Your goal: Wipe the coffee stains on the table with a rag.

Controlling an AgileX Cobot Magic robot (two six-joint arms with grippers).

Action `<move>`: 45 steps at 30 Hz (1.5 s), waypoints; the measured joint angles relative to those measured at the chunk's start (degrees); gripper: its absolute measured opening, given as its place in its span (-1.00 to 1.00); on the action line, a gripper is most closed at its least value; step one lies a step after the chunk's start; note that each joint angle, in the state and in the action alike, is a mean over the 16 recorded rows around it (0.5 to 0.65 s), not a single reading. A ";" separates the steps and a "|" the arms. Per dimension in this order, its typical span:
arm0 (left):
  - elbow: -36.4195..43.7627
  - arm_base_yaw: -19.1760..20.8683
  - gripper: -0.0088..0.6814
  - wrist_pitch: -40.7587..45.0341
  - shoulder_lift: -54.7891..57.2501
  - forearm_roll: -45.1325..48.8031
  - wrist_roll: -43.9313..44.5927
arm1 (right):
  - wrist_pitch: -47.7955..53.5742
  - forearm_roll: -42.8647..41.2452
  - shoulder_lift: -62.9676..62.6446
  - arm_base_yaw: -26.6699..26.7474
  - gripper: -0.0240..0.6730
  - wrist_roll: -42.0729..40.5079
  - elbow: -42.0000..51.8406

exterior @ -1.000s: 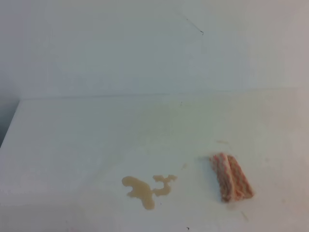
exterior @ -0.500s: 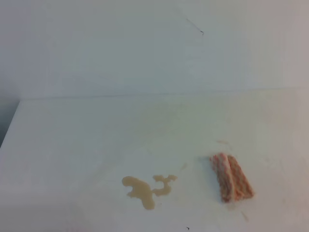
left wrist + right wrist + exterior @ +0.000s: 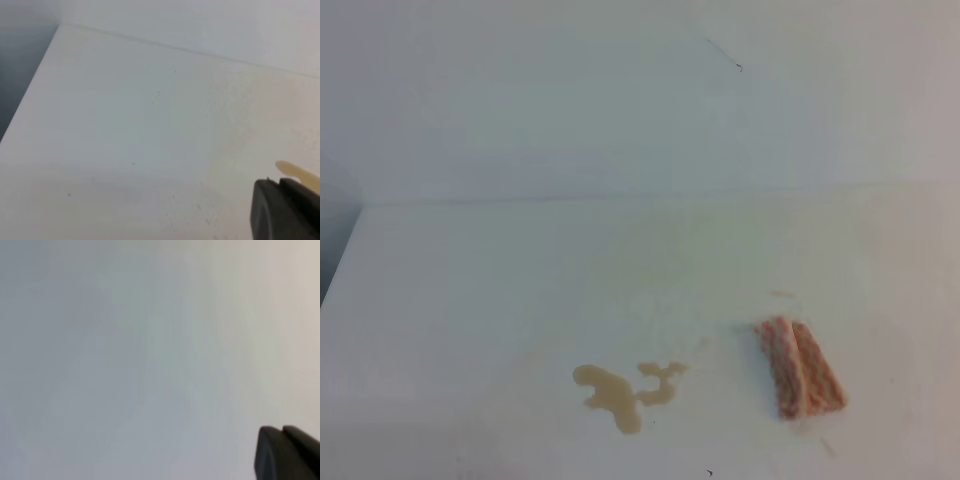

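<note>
The coffee stains [image 3: 610, 392] are two tan lobed blotches on the white table [image 3: 470, 300], near its front edge left of centre. The rag [image 3: 800, 368], pinkish-orange with pale stripes and folded, lies on the table to the right of the stains and apart from them. Neither gripper shows in the exterior high view. The left wrist view shows a dark piece of my left gripper [image 3: 285, 210] at the bottom right, with a tan sliver of stain [image 3: 299, 174] just beyond it. The right wrist view shows only a dark piece of my right gripper [image 3: 287, 452] against a blank pale surface.
A pale wall [image 3: 620, 100] rises behind the table's back edge. The table's left edge [image 3: 340, 265] drops off to a dark gap. Faint yellowish marks lie around the middle of the table.
</note>
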 joint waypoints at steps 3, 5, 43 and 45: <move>0.00 0.00 -0.97 0.00 0.00 0.00 0.00 | 0.18 -3.97 3.35 0.04 -0.94 3.62 -2.56; 0.00 0.00 -0.97 0.00 0.00 0.00 0.00 | 0.39 -7.12 6.22 0.04 -0.94 6.75 -4.58; 0.00 0.00 -0.97 0.00 0.00 0.00 0.00 | 3.20 -98.12 52.26 15.13 -0.94 88.94 -26.57; 0.00 0.00 -0.97 0.00 0.00 0.00 0.00 | 1.48 -103.12 54.19 15.73 -0.94 93.24 -26.63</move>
